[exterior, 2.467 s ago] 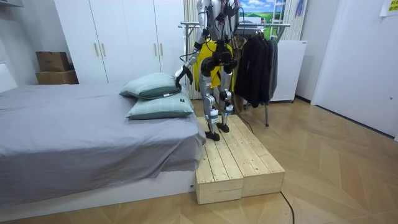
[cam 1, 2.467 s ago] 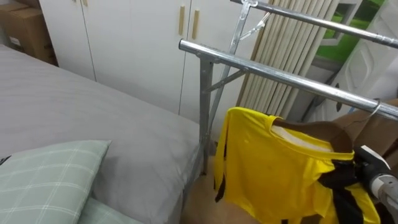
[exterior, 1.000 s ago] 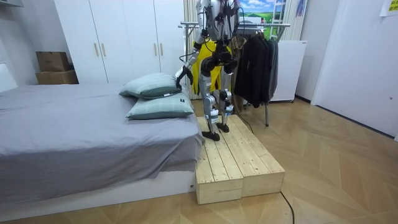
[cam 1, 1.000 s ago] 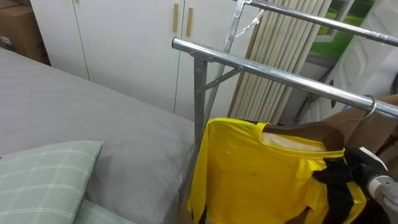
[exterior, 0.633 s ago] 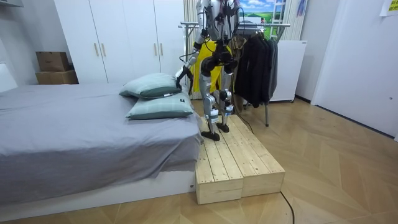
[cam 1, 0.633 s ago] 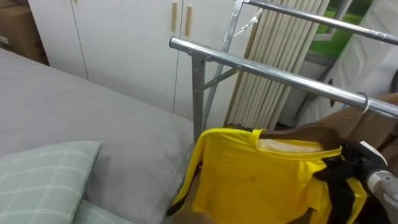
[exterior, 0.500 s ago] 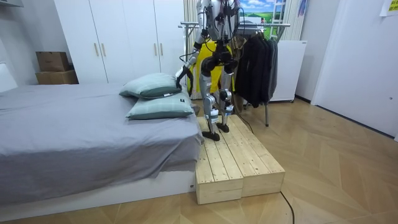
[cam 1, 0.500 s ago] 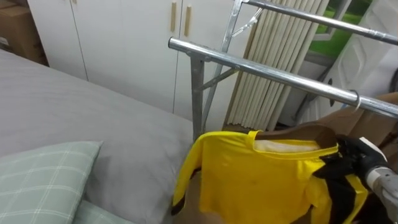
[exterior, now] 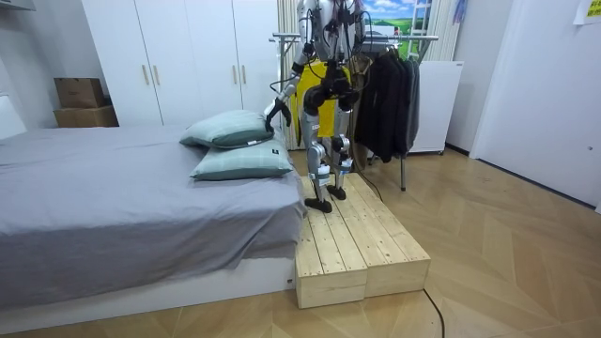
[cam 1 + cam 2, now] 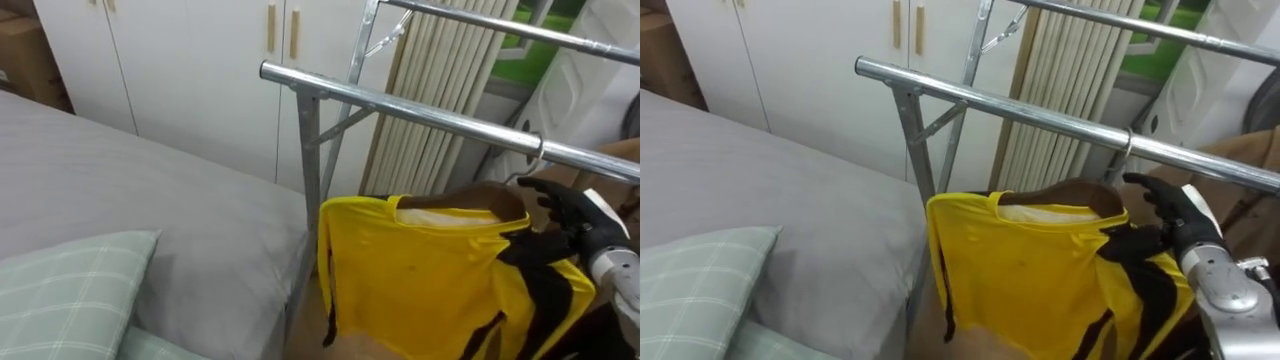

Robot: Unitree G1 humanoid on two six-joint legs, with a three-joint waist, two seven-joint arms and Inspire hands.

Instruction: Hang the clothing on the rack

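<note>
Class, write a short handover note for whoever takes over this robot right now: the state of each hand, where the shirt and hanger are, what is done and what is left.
The right hand is open, fingers spread at the right end of the hanger, beside the hook. Whether it touches is unclear.
The left hand is low at the robot's side, near the pillows.
The yellow shirt is on the hanger, with the hook over the front rail.
Done: the shirt looks hung.
Left: probably just draw the right hand clear and check that the hanger sits steady.
</note>
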